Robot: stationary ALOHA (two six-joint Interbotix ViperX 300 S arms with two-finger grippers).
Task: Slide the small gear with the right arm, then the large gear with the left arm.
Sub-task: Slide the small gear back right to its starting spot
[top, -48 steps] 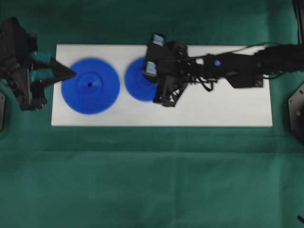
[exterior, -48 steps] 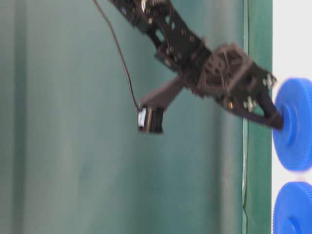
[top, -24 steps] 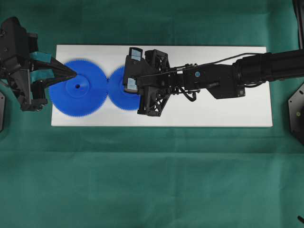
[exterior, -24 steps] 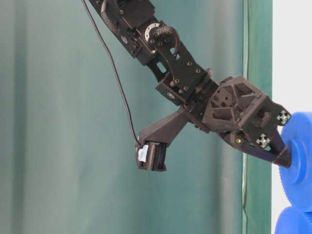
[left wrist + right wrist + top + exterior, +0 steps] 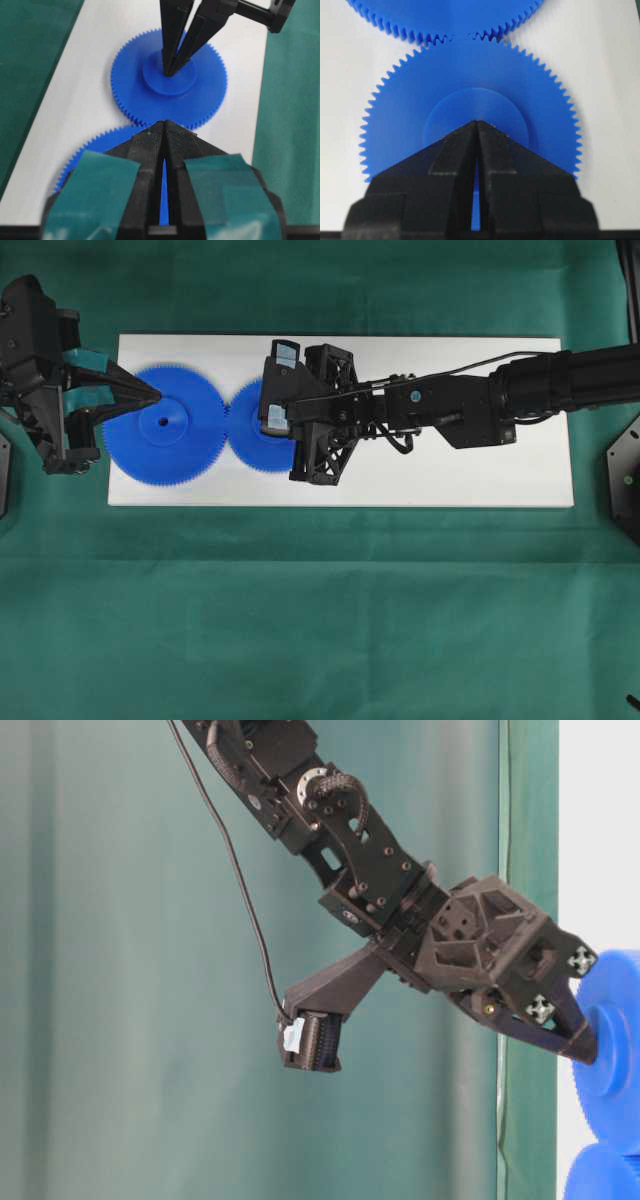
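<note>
Pincer of the right arm (image 5: 283,427) has its two black fingers pressed together into one point, gripping nothing, and that tip is planted on the raised hub of the small gear (image 5: 470,105). The small gear lies flat directly under the tip on the white board (image 5: 480,470) that sits on the green-covered desk (image 5: 320,620). Just ahead of the tip, past the far rim of the small gear, its teeth already mesh with those of the large gear (image 5: 165,435).

With the teeth engaged, the small gear's slide looks about finished; I judge that pushing further would only shove the large gear along or ride one set of teeth over the other. A light, steady downward pressure at the hub centre keeps the disc from spinning or tipping, and the tip is best lifted straight up so the gear is not dragged back.

Left arm's pincer (image 5: 148,396) is likewise closed to a point, empty, and rests over the outer side of the large gear, short of its hub hole. For its turn, it should seat on or near the hub before pushing, since a push from the rim would likely rotate the gear instead of sliding it.
</note>
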